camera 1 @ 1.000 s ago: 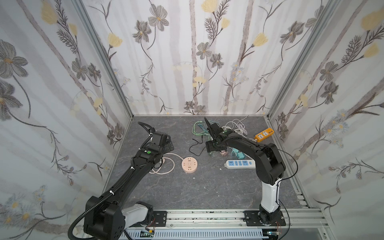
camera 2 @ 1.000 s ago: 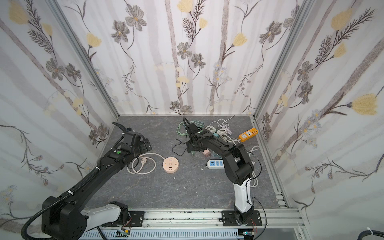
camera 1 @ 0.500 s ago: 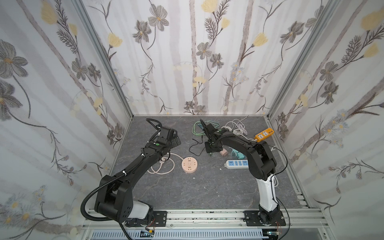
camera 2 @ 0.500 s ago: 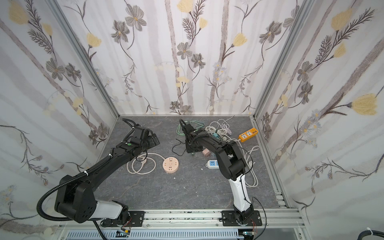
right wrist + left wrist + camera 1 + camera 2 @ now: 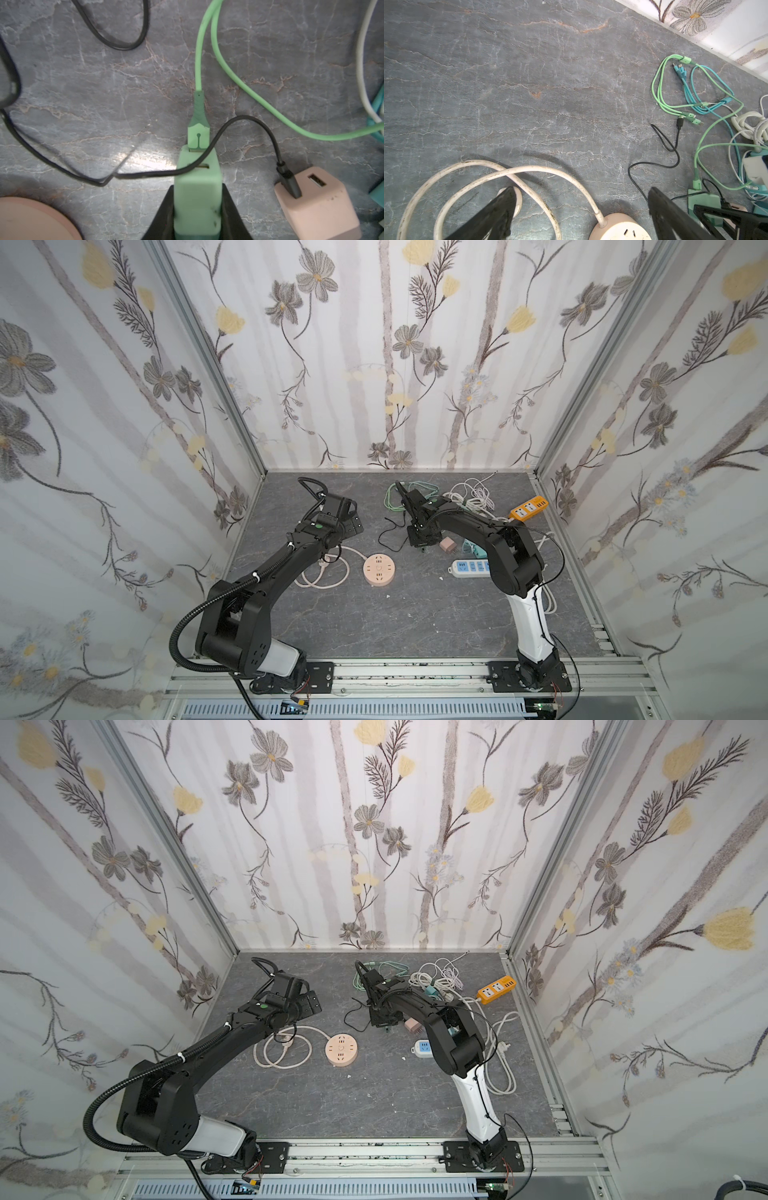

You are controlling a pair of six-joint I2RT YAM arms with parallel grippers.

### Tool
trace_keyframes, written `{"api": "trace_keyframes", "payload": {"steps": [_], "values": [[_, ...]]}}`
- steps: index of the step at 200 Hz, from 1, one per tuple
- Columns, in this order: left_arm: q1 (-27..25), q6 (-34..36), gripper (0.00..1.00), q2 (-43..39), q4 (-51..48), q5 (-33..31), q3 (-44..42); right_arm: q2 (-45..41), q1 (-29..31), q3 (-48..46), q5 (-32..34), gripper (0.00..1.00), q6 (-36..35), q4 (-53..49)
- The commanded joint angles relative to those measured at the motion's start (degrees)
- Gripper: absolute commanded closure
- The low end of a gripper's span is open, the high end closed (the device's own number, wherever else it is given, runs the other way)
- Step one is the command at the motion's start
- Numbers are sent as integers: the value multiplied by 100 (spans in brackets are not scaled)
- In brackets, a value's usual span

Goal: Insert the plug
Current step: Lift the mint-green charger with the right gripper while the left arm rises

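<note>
The right gripper (image 5: 197, 187) clamps a mint-green cube charger (image 5: 196, 207), which is partly cut off at the frame edge. The left gripper (image 5: 581, 190) gapes wide and empty over the grey stone bench (image 5: 529, 83).

The right gripper (image 5: 197, 189) has closed onto the green charger (image 5: 197, 172), and the left gripper (image 5: 581, 190) has swung rightward.

Place: robot test cell, a lab booth and not a lived-in room.
Walls: flowered wallpaper (image 5: 395, 364) on left, far and right panels, joined by bare aluminium posts (image 5: 232, 406).
Worktop (image 5: 374, 614): grey stone-look slab.
Near edge: aluminium rail (image 5: 415, 672) carrying the left arm (image 5: 270, 576) and right arm (image 5: 528, 614).
Far right: orange power strip (image 5: 527, 508), loose white cables (image 5: 469, 495).
</note>
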Motion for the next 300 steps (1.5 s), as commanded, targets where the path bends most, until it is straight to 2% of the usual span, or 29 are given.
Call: {"api": "trace_keyframes", "payload": {"steps": [1, 27, 54, 88, 103, 126, 157, 200, 215, 256, 300], "values": [[-2, 121, 0, 129, -26, 125, 131, -268, 5, -127, -228, 85, -57, 254], [-13, 299, 0, 326, 36, 578, 232, -1171, -109, -763, -895, 89, -275, 751], [-176, 824, 0, 733, 59, 1446, 578, -2060, -319, -1220, -1097, 91, -575, 884], [-841, 1740, 0, 1163, 312, 1989, 937, -2759, -733, -1793, -1519, 91, -999, 940], [-1062, 2120, 0, 1238, 598, 2533, 973, -2925, -856, -1951, -1607, 91, -1177, 928], [-1319, 2416, 0, 1502, 718, 2955, 1179, -3069, -909, -2088, -1635, 91, -1364, 931], [-1316, 1702, 0, 2065, 769, 3227, 1605, -3201, -925, -2202, -1683, 91, -1434, 1077], [-1313, 402, 14, 2426, 1454, 3449, 1615, -3326, -920, -2415, -1663, 91, -1409, 1319], [-1315, 78, 12, 2469, 1559, 3478, 1545, -3316, -926, -2460, -1541, 91, -1343, 1374], [-1229, -623, 9, 2350, 790, 2610, 1399, -3268, -926, -2575, -1103, 91, -911, 1645], [-1190, -1725, 11, 2485, 1611, 3426, 1137, -3027, -883, -2866, -1432, 92, -391, 2225]]}}
